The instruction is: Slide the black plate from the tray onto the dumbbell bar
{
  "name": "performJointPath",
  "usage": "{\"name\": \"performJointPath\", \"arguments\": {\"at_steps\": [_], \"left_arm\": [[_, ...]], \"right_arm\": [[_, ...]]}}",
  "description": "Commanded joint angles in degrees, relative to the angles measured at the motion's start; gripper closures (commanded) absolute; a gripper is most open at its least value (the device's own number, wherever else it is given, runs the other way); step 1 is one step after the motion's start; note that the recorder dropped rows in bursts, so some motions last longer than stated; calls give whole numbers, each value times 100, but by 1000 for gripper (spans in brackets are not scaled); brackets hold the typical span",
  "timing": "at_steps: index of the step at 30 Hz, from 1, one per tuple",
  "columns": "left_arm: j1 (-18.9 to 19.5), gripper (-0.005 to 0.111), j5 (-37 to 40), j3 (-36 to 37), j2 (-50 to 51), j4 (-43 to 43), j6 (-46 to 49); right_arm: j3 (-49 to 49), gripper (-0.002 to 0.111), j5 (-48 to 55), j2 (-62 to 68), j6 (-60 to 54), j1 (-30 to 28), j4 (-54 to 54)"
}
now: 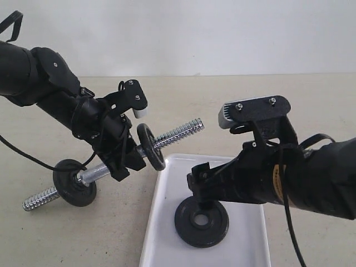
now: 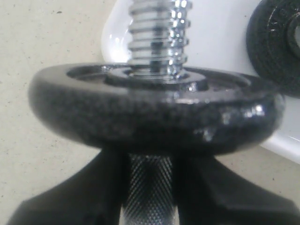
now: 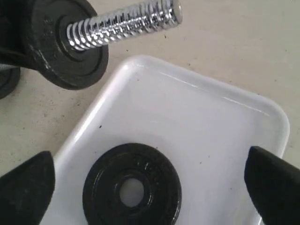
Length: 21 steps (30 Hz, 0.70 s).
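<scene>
A black plate [image 1: 201,221] [image 3: 132,190] lies flat in the white tray [image 1: 167,222] [image 3: 197,122]. My right gripper [image 1: 196,186] [image 3: 149,164] is moving well above it, open, one finger [image 3: 26,187] on each side of the plate and nothing between them. My left gripper [image 1: 125,161] [image 2: 149,164] is shut on the knurled middle of the dumbbell bar [image 1: 181,132] [image 2: 149,187] and holds it tilted, with its threaded end [image 3: 124,22] up over the tray's far corner. Another black disc [image 1: 151,146] [image 2: 154,117] sits on the bar against the left fingers.
One more black disc [image 1: 74,182] is on the bar's lower end, down at the beige tabletop [image 1: 67,233] left of the tray. The tray's near edge runs out of the exterior view. A white wall stands behind the table.
</scene>
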Motion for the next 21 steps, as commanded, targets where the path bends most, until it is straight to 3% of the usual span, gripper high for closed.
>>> {"name": "performJointPath", "arguments": {"at_steps": [1,21], "left_arm": [[-26,102,-5,-97,-251,-434,-46],[-26,102,-5,-97,-251,-434,-46]], "right_arm": [[-24,3,-273,197,68,19,136],[-159,3,-718,1201,537,19,595]]}}
